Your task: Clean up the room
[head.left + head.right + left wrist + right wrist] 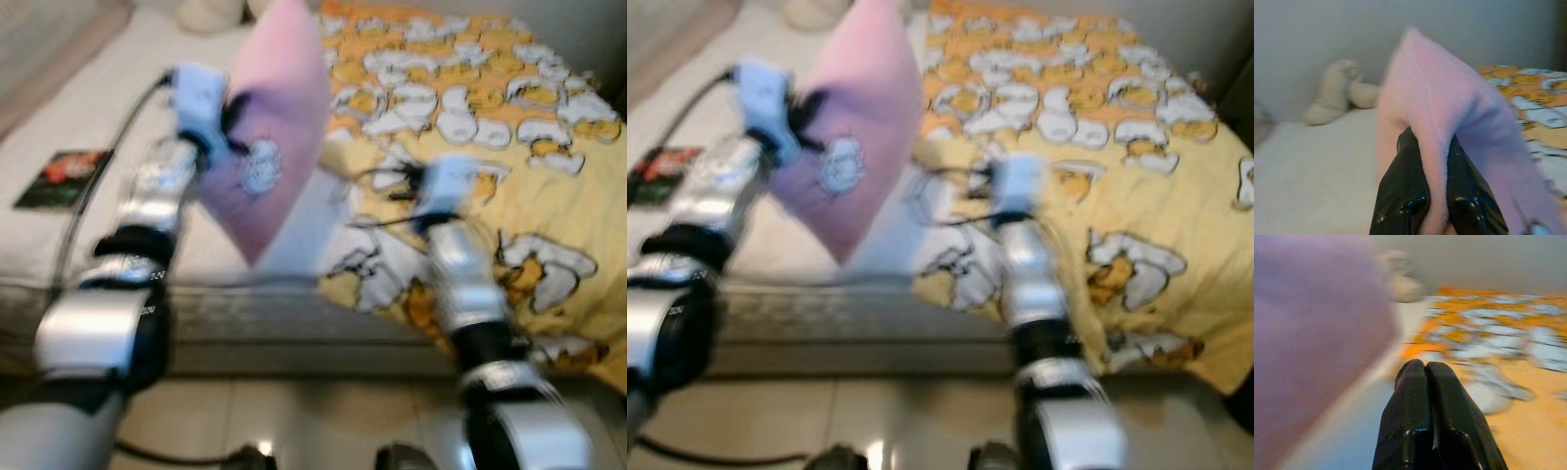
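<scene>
The left pincer (1432, 196) was clamped on the left edge of a soft pink square cushion (272, 127) with a small white figure printed on its face, and its two black fingers (1403, 196) pressed the fabric from either side. The cushion hung tilted, one corner up and one corner down, above the white sheet of a bed (98, 108), near the line where the sheet met a yellow-orange quilt patterned with white cartoon shapes (509, 157).

The right pincer (1426, 382) had its two black fingers pressed flat together with nothing between them. It hovered above the near part of the quilt, just beside the cushion.

A small dark card or booklet with a red picture (64, 178) lay flat on the sheet towards the robot's left, well apart from the cushion. A cream plush toy (1339, 90) rested at the far end of the bed against a grey wall. Pale floor tiles (323, 421) showed below the bed's edge. The head views were blurred.
</scene>
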